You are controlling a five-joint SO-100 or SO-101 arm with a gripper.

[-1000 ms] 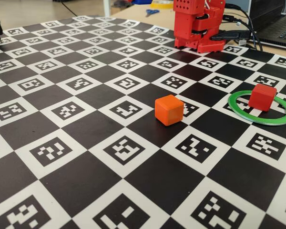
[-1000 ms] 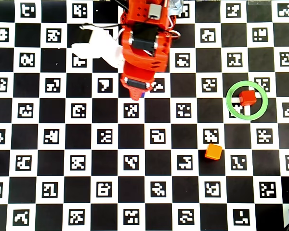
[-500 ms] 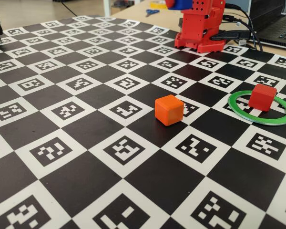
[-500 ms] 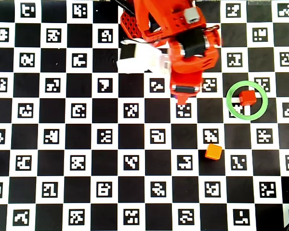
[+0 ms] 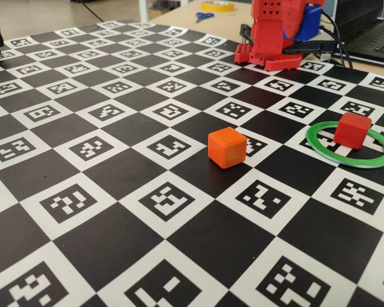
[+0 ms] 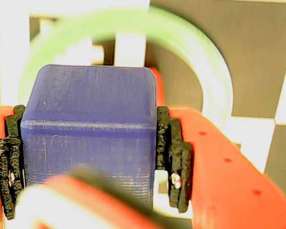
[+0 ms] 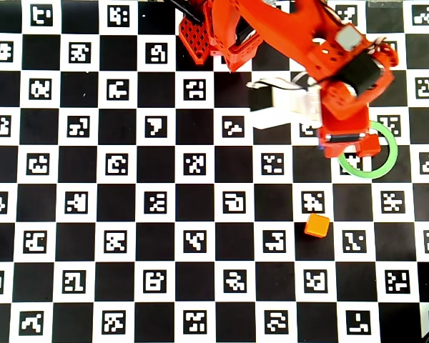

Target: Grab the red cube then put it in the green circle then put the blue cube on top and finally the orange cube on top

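My gripper (image 6: 90,157) is shut on the blue cube (image 6: 90,109), with a black pad tight on each side face. In the wrist view the green circle (image 6: 205,62) lies right below, and a thin sliver of the red cube (image 6: 156,78) shows past the blue cube's right edge. In the fixed view the red cube (image 5: 352,130) sits inside the green circle (image 5: 352,161); the gripper is at the top of the frame there. In the overhead view the gripper (image 7: 350,146) hangs over the circle (image 7: 386,161) and the red cube shows beside it. The orange cube (image 5: 226,147) stands alone on the mat (image 7: 317,225).
The black-and-white marker mat (image 5: 115,192) covers the table. The red arm base (image 5: 275,32) stands at the back. Scissors (image 5: 203,16), a yellow tape roll (image 5: 217,5) and a laptop (image 5: 371,32) lie beyond the mat's far edge.
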